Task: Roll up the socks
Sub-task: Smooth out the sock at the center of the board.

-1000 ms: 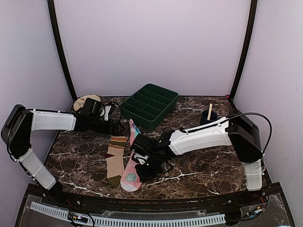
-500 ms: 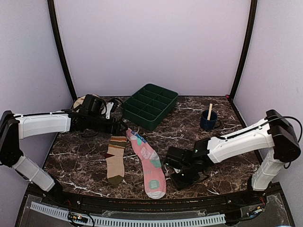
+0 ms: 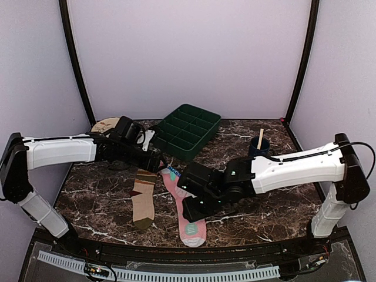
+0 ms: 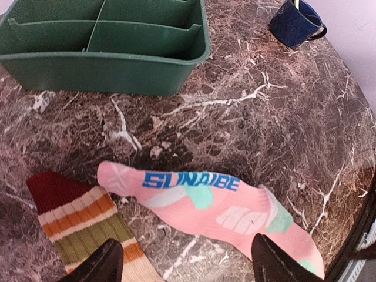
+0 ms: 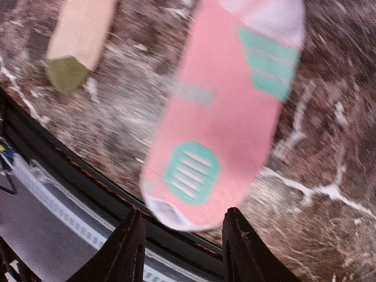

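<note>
At the upper left of the marble table (image 3: 276, 200) in the top view a round beige disc (image 3: 106, 124) lies against the back wall. The left arm reaches in from the left edge of the frame. The left gripper (image 3: 154, 160) sits just above the cuff ends of the socks. In its wrist view the left gripper (image 4: 188, 264) has its fingers spread wide with nothing between them.

Below it, left of centre, the striped sock (image 3: 143, 197) lies flat and lengthwise, its olive toe toward the bottom of the frame. Just to its right lies the pink sock (image 3: 194, 230), angled down and to the right. Their cuffs are close together and their toes are apart.

The right gripper (image 3: 191, 205) is over the middle of the pink sock. The blurred right wrist view shows its fingers (image 5: 132, 247) apart and gripping nothing, with the sock's toe end above them in the frame. Whether they touch the fabric cannot be told.

A green tray (image 3: 176, 150) of compartments stands at upper centre. To its right is a blue cup (image 3: 258, 151) with a wooden stick (image 3: 260, 138) in it.
</note>
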### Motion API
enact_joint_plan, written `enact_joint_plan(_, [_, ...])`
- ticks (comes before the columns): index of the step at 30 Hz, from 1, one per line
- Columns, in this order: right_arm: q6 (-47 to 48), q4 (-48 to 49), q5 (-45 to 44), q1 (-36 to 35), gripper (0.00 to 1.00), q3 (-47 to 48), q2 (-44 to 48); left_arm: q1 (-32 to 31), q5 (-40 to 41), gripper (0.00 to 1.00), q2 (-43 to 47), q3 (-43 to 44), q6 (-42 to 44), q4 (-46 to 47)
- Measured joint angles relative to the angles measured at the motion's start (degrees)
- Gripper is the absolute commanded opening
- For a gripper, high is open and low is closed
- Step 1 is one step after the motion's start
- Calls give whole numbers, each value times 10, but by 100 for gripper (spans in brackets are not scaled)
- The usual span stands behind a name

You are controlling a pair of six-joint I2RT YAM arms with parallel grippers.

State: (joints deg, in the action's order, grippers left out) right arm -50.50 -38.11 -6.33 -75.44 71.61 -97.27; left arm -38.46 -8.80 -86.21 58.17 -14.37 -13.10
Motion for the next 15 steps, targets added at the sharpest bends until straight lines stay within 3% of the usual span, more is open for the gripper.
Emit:
enact_joint_plan(5, [-16, 3, -9, -28, 34, 140, -115, 0, 8, 74, -52, 27, 43, -4])
enact_joint_plan(10, [-49, -12, -7, -47, 31, 159, -191, 4, 7, 72, -80, 20, 66, -3])
enact_joint_plan(15, [-84, -24, -11, -50, 30, 147, -195, 5, 6, 72, -86, 14, 83, 1])
